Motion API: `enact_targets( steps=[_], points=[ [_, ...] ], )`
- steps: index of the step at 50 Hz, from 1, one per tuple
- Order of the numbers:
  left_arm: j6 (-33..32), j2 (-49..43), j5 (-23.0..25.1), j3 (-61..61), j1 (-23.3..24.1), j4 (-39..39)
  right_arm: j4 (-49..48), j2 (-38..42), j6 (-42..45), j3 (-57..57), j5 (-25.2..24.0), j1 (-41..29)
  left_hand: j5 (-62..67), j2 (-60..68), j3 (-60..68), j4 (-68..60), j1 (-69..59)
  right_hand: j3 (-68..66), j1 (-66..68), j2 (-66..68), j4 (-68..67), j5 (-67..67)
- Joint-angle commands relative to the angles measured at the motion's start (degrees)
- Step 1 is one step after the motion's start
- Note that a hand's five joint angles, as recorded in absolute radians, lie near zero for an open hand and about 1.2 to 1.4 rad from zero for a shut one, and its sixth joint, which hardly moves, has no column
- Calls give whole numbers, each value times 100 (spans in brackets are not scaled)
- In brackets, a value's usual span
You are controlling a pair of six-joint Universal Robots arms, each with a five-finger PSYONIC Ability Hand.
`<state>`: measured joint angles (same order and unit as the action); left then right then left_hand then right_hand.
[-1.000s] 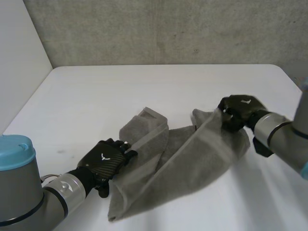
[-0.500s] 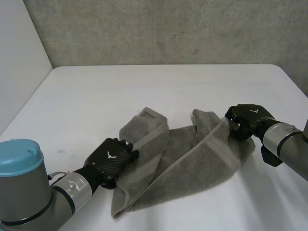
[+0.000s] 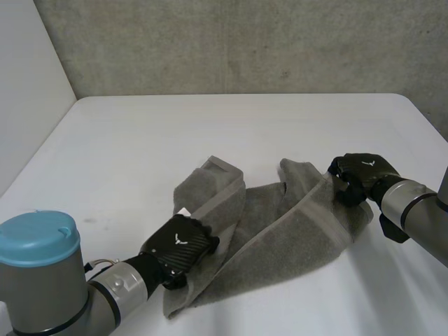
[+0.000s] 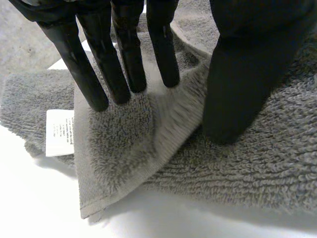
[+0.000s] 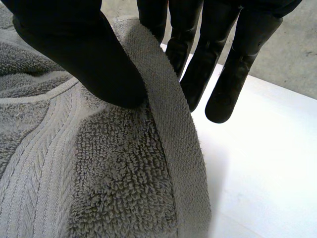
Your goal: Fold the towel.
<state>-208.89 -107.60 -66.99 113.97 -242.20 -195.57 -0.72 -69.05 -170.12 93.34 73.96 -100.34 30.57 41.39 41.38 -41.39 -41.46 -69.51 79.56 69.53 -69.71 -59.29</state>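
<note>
Left hand (image 3: 180, 245) still open over towel, right hand (image 3: 360, 175) thumb-to-fingers on it (image 3: 280, 231).

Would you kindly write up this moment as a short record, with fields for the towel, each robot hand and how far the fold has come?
towel: grey, rumpled, partly doubled over itself, lying on the white table
left robot hand: still open, closing over the towel, close to the white label
right robot hand: pinches the hemmed edge at the towel's other end between thumb and fingers
fold: not yet neat; the layers lie uneven
</note>
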Motion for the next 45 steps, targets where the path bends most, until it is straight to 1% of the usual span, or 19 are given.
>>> enact_targets(
  steps=[1, 7, 9, 10, 12, 14, 23, 25, 26, 28, 29, 31, 34, 36, 37, 39, 42, 44, 45],
  points=[
    [24, -59, -7, -129, 23, -51, -51, 6, 92, -18, 22, 6, 3943, 3861, 3862, -3861, -3854, -1049, 44, 1047, -1029, -1071],
    [578, 266, -235, -366, -240, -491, 1, -108, 251, -140, 22, 6, 3943, 3861, 3862, -3861, -3854, -1049, 44, 1047, -1029, -1071],
    [936, 799, -637, -428, -634, -701, 28, -162, 295, -202, 22, -3, 3943, 3861, 3862, -3861, -3854, -1049, 44, 1047, -1029, -1071],
    [938, 802, -640, -428, -636, -702, 36, -257, 339, -246, 31, -12, 3943, 3861, 3862, -3861, -3854, -1049, 44, 1047, -1029, -1071],
    [1157, 1300, -964, -542, -960, -728, 63, -443, 401, -273, 40, -12, 3943, 3861, 3862, -3861, -3854, -1049, 44, 1047, -1029, -1071],
    [1193, 1538, -1061, -629, -1057, -711, 107, -967, 593, -273, 49, -3, 3943, 3861, 3862, -3861, -3854, -1049, 44, 1047, -1029, -1071],
    [1158, 2683, -1114, -1052, -1225, -306, 388, -2139, 1121, -580, 75, 85, 3943, 3861, 3862, -3861, -3854, -1049, 44, 1047, -1029, -1071],
    [1158, 2963, -1114, -1472, -1260, 218, 843, -2463, 1130, -1096, 75, 94, 3943, 3861, 3862, -3861, -3854, -1049, 44, 1047, -1029, -1071],
    [1158, 2964, -1114, -1474, -1260, 221, 845, -2464, 1130, -1099, 75, 94, 3943, 3861, 3862, -3861, -3854, -1049, 44, 1047, -1029, -1071],
    [1166, 3060, -1149, -2025, -1312, 850, 1091, -2526, 1130, -1415, 66, 85, 3943, 3861, 3862, -3861, -3854, -1049, 44, 1047, -1029, -1071],
    [1166, 3061, -1149, -2028, -1313, 854, 1335, -2561, 1139, -1728, 66, 94, 3943, 3861, 3862, -3861, -3854, -1049, 44, 1047, -1029, -1071],
    [1175, 3026, -1167, -2684, -1365, 1536, 1548, -2561, 1148, -2074, 66, 85, 3943, 3861, 3862, -3861, -3854, -1049, 44, 1047, -1029, -1071],
    [1175, 2964, -1237, -2994, -1409, 1882, 1891, -2517, 1156, -2672, 84, 94, 3943, 3861, 3862, -3861, -3854, -1049, 44, 1047, -1029, -1071],
    [1166, 2711, -1465, -3545, -1462, 2564, 2023, -2491, 1165, -2892, 84, 111, 3943, 3861, 3862, -3861, -3854, -1049, 44, 1047, -1029, -1071],
    [1166, 2709, -1466, -3548, -1462, 2568, 2153, -2447, 1209, -3022, 93, 189, 3943, 3861, 3862, -3861, -3854, -1049, 44, 1047, -1029, -1071],
    [1158, 2237, -1650, -3968, -1471, 3276, 2295, -2306, 1288, -3094, 93, 313, 3943, 3861, 3862, -3861, -3854, -1049, 44, 1047, -1029, -1071],
    [1158, 1953, -1694, -4137, -1471, 3649, 2603, -1867, 1596, -3138, 93, 384, 3943, 3861, 3862, -3861, -3854, -1049, 44, 1047, -1029, -1071],
    [1140, 1350, -1721, -4365, -1471, 4322, 2752, -1673, 1780, -3138, 101, 375, 3943, 3861, 3862, -3861, -3854, -1049, 44, 1047, -1029, -1071],
    [1140, 1347, -1721, -4366, -1471, 4325, 2883, -1499, 1954, -3129, 101, 349, 3943, 3861, 3862, -3861, -3854, -1049, 44, 1047, -1029, -1071]
  ],
)
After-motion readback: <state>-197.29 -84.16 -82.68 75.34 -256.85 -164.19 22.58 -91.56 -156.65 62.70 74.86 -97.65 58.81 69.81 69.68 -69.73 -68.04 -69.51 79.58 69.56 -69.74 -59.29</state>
